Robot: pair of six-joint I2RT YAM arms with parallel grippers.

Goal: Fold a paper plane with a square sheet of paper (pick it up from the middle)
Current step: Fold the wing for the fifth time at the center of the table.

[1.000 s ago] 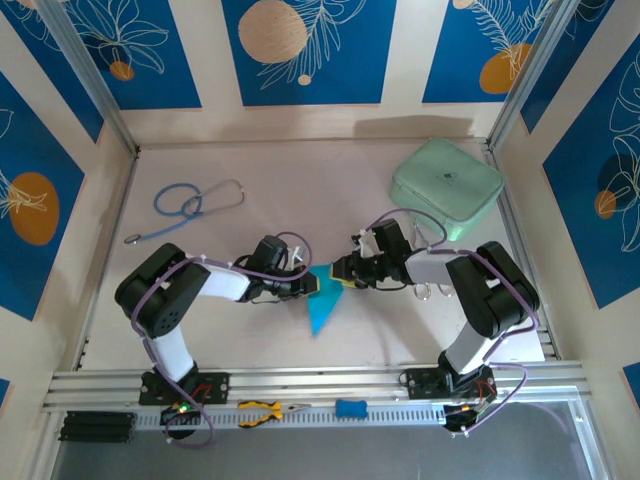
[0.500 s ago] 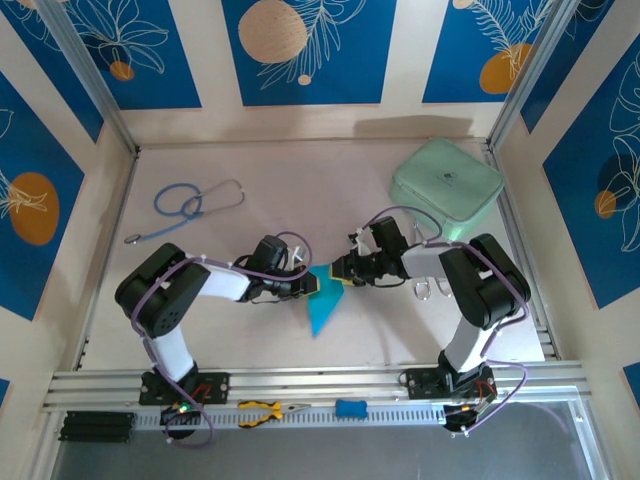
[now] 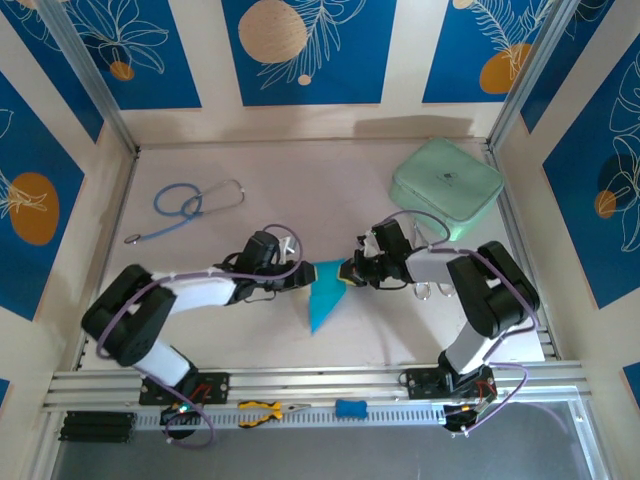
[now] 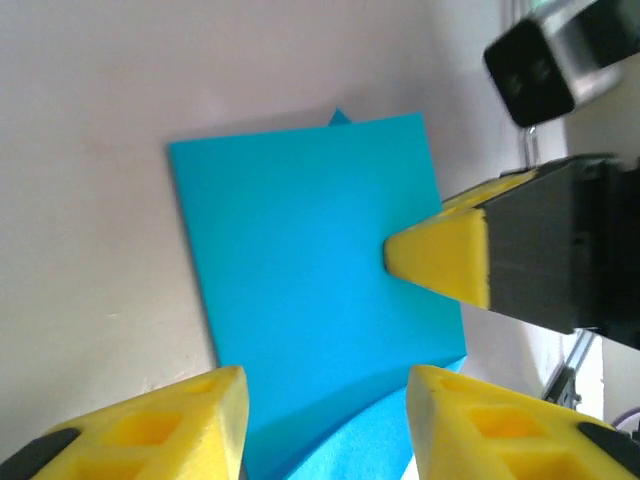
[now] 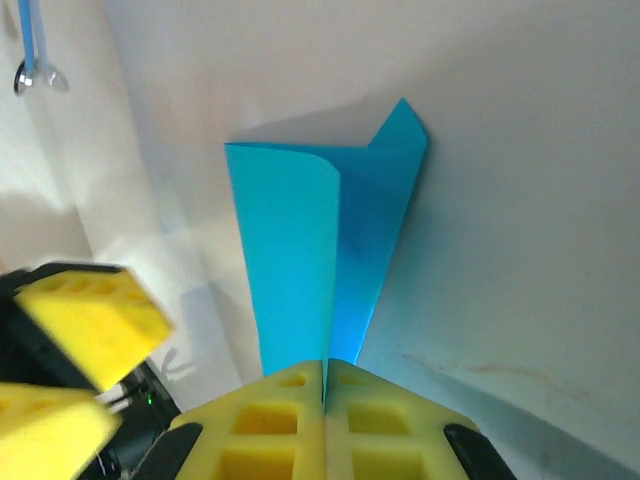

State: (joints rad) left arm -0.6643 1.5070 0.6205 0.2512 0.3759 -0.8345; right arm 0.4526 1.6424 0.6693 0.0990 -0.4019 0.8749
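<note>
Right wrist: right gripper (image 5: 325,378) pinched shut on the near edge of the folded blue paper (image 5: 300,240), one flap curling up. Looks mid-fold; next probably lay the flap over and press the crease. Left wrist: left gripper (image 4: 325,405) jaws apart, holding nothing, just over the paper's flat part. Top: paper mid-table between arms, pale table (image 3: 300,180), blue leaf-print walls (image 3: 305,50), green case (image 3: 447,185) far right.
</note>
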